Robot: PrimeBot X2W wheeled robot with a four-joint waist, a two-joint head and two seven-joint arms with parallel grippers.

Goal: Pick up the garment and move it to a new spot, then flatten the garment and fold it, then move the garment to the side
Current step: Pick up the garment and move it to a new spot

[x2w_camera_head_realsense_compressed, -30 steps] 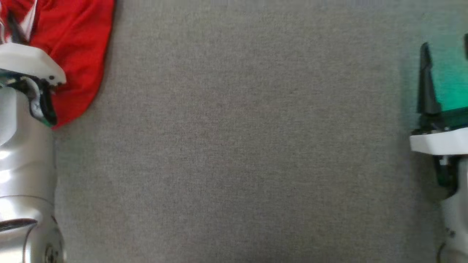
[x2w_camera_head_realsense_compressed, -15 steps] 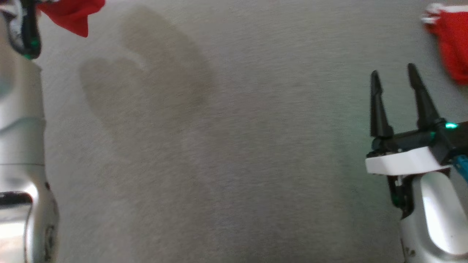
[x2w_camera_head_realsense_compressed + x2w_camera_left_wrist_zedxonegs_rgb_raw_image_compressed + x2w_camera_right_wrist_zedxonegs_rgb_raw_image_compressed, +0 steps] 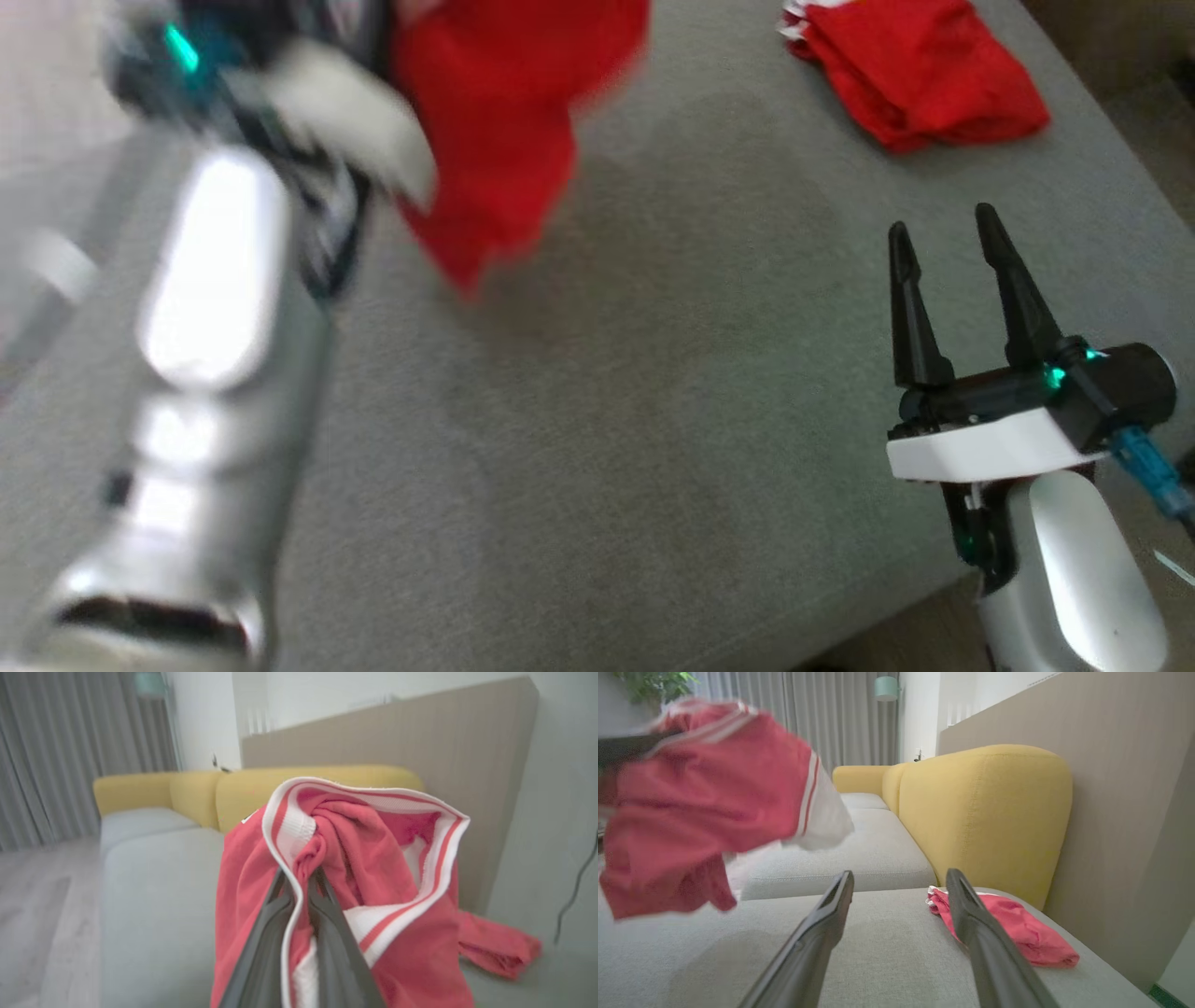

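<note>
Since the left gripper (image 3: 306, 873) is shut tight on just 1 small bunch of the garment (image 3: 252, 868), it could slip out while it hangs in the air over the sofa (image 3: 653, 420). The right gripper (image 3: 941, 222) is wide and holds nothing. A loose end might land on the other garment (image 3: 924, 75) and mix up the 2.

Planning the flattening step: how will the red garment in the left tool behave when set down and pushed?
Probably floppy: the garment droops in loose folds from the left tool, bunched at the pinch. Likely light: one narrow pinch carries it all. Pushed on the sofa, its cloth would likely wrinkle rather than slide.
</note>
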